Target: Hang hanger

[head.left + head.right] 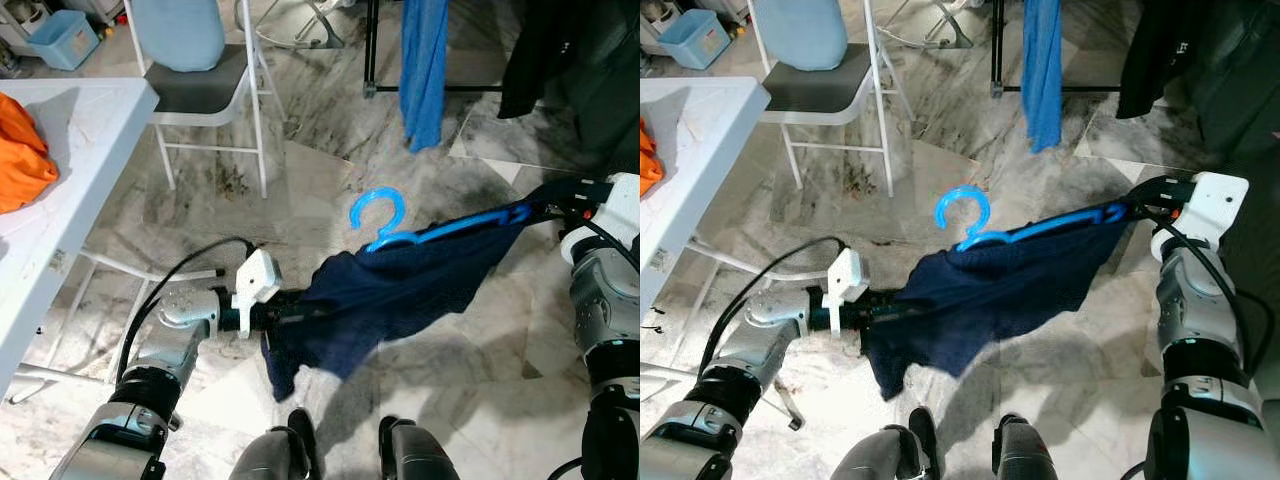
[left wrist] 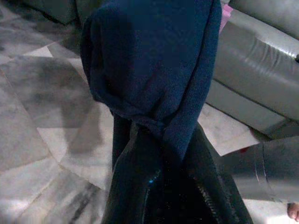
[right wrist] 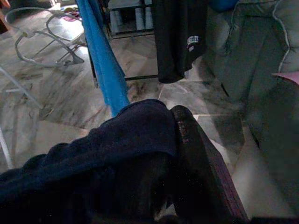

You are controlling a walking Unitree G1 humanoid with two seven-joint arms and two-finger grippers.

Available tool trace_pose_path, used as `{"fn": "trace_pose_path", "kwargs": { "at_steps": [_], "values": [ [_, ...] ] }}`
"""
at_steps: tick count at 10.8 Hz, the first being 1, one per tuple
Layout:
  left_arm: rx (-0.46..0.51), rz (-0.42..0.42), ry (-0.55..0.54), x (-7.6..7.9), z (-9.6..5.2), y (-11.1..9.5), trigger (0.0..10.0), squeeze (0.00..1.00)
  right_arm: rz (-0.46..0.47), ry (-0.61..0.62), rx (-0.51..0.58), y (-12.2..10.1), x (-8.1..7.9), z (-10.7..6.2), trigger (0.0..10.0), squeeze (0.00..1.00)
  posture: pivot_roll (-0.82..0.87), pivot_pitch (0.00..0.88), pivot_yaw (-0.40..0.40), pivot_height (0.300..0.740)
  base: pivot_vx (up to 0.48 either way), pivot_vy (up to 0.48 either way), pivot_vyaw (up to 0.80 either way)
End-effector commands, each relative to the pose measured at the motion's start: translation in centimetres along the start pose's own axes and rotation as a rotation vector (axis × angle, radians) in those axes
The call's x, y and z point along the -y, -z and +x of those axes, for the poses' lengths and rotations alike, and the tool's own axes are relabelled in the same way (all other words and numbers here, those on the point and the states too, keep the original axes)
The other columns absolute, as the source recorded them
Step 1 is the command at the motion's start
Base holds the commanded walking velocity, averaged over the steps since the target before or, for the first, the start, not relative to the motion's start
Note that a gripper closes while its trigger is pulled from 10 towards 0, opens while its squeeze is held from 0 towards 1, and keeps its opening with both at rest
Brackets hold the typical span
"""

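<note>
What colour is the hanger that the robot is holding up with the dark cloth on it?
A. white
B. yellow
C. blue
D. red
C: the hanger has a bright blue hook curling up above the navy garment, which the left gripper and right gripper hold stretched between them over the marble floor.

Uneven light with deep shadows; wrist views softly blurred.
</note>
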State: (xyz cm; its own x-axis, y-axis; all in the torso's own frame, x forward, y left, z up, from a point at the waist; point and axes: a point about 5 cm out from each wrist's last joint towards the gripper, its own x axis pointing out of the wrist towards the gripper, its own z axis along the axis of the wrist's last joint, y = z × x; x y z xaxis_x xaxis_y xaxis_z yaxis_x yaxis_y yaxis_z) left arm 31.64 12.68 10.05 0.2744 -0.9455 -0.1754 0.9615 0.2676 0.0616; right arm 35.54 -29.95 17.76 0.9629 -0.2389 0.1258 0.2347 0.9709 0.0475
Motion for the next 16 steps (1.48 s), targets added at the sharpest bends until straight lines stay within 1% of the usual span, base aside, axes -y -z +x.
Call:
{"fn": "trace_pose_path", "kwargs": {
  "at_steps": [1,2,3,4,5,6,7,9,10,11,12,13,14,16],
  "values": [
    [-0.103,-0.043,-0.037,0.1,-2.0,2.2,0.0,0.00,-0.010,0.031,0.089,-2.2,0.8,0.4,0.0,0.00,-0.07,0.278,0.117,0.740,0.000,0.000,0.00],
    [-0.193,-0.017,-0.096,0.1,-2.3,3.4,0.0,0.00,-0.010,-0.019,0.138,-3.2,-0.3,0.4,0.0,0.00,-0.07,0.278,0.117,0.740,0.000,0.000,0.00],
    [-0.229,-0.007,-0.161,-0.1,-2.4,4.0,0.0,0.00,-0.022,-0.067,0.178,-4.0,-1.4,0.2,0.0,0.00,-0.08,0.277,0.120,0.740,0.000,0.000,0.00],
    [-0.247,0.026,-0.263,-0.5,-1.9,4.1,0.0,0.00,-0.014,-0.149,0.197,-4.5,-3.4,-0.3,0.0,0.00,-0.09,0.279,0.118,0.740,0.000,0.000,0.00],
    [-0.242,0.040,-0.302,-0.7,-1.6,4.0,0.0,0.00,-0.012,-0.182,0.199,-4.5,-4.2,-0.6,0.0,0.00,-0.10,0.280,0.119,0.740,0.000,0.000,0.00],
    [-0.188,0.059,-0.409,-1.4,-0.5,3.2,0.0,0.00,-0.010,-0.272,0.190,-4.0,-6.3,-1.5,0.0,0.00,-0.10,0.281,0.119,0.740,0.000,0.000,0.00],
    [-0.147,0.072,-0.472,-1.6,0.7,2.5,0.0,0.00,-0.026,-0.341,0.171,-3.2,-7.8,-2.5,0.0,0.00,-0.10,0.281,0.119,0.740,0.000,0.000,0.00],
    [-0.079,0.052,-0.541,-1.6,3.3,1.4,0.0,0.00,-0.010,-0.423,0.094,-1.4,-9.9,-4.2,0.0,0.00,-0.10,0.285,0.119,0.740,0.000,0.000,0.00],
    [-0.057,0.035,-0.560,-1.6,3.8,1.1,0.0,0.00,-0.002,-0.448,0.070,-0.8,-10.4,-4.7,0.0,0.00,-0.10,0.286,0.120,0.740,0.000,0.000,0.00],
    [-0.007,0.001,-0.593,-1.7,4.7,0.4,0.0,0.00,-0.010,-0.500,0.023,0.2,-11.3,-5.6,0.0,0.00,-0.11,0.287,0.122,0.740,0.000,0.000,0.00],
    [0.025,-0.016,-0.671,-2.5,5.0,-0.6,0.0,0.00,-0.014,-0.546,-0.032,1.6,-12.0,-6.6,0.0,0.00,-0.11,0.285,0.126,0.740,0.000,0.000,0.00],
    [0.044,-0.024,-0.698,-2.8,4.9,-1.1,0.0,0.00,-0.010,-0.554,-0.057,2.1,-12.2,-6.9,0.0,0.00,-0.10,0.283,0.127,0.740,0.000,0.000,0.00],
    [0.085,-0.056,-0.748,-3.6,4.8,-2.1,0.0,0.00,-0.024,-0.582,-0.119,3.8,-12.8,-8.1,0.0,0.00,-0.10,0.278,0.130,0.740,0.000,0.000,0.00],
    [0.115,-0.057,-0.774,-4.1,4.7,-3.0,0.0,0.00,-0.049,-0.635,-0.195,5.8,-14.1,-9.9,0.0,0.00,-0.10,0.273,0.134,0.740,0.000,0.000,0.00]
  ]
}}
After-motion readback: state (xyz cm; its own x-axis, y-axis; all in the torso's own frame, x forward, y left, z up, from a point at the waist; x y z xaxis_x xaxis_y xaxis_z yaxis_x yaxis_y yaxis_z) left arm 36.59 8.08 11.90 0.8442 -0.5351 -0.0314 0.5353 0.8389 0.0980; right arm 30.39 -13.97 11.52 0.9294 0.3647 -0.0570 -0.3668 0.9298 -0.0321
